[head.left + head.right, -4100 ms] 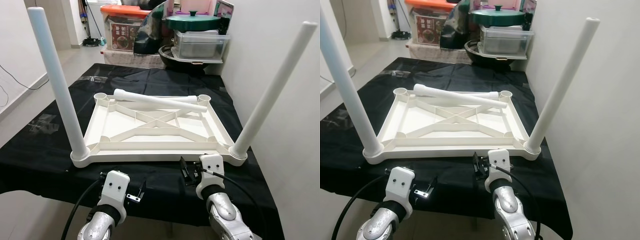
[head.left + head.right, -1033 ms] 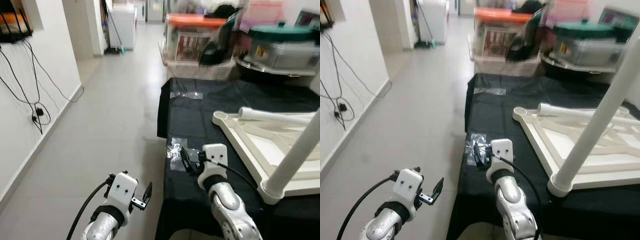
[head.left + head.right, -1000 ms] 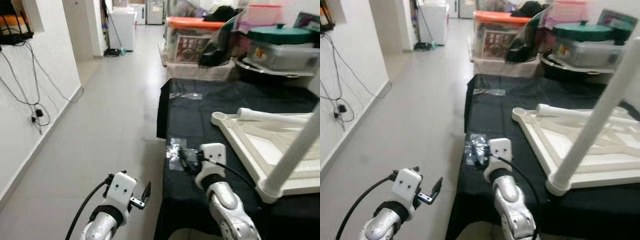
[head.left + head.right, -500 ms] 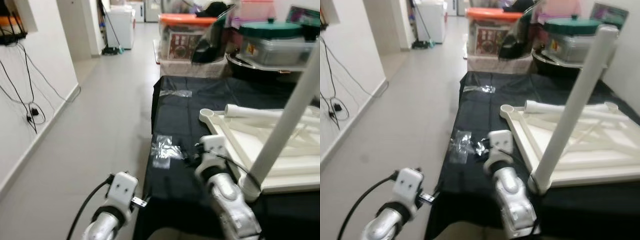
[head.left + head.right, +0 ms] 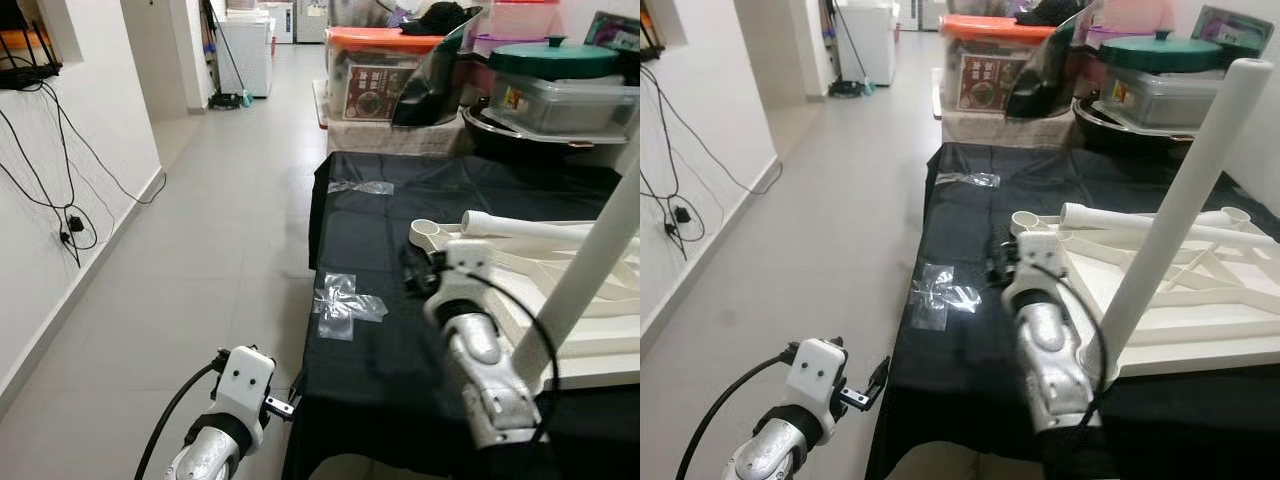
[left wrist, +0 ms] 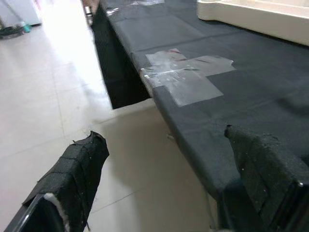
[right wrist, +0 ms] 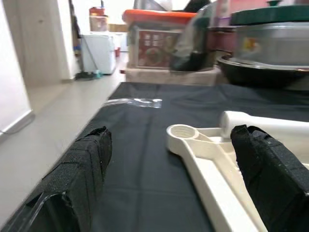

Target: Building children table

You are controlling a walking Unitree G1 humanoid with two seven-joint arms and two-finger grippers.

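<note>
Far left: white wall w/ black cables (image 5: 45, 120) trailing down to a plug, pale tiled floor (image 5: 200, 230) running back to a white appliance (image 5: 245, 55). Left gripper (image 5: 292, 398) hangs low off the near left corner of the black-covered table (image 5: 970, 220), over floor, just beside the cloth edge; in the left wrist view its fingers (image 6: 72, 169) are spread wide, nothing between them, table edge + clear tape patch (image 5: 345, 303) ahead. Tape patch sits on the cloth nr the table's left side; a 2nd strip (image 5: 360, 187) further back. Right gripper (image 5: 418, 272) is up over the table, reaching fwd, just by the far-left corner socket (image 7: 182, 131) of the upside-down white tabletop (image 5: 1160, 300); right wrist view shows fingers (image 7: 79, 169) wide apart, empty, socket and frame rail between them further on. One white leg (image 5: 1180, 210) stands upright-ish, tilted, in the near corner of the tabletop, right beside the right arm. Another loose leg (image 5: 540, 228) lies across the tabletop's far side. Behind the table: orange-lidded storage box (image 5: 385, 65), clear tub w/ green lid (image 5: 560, 85).
</note>
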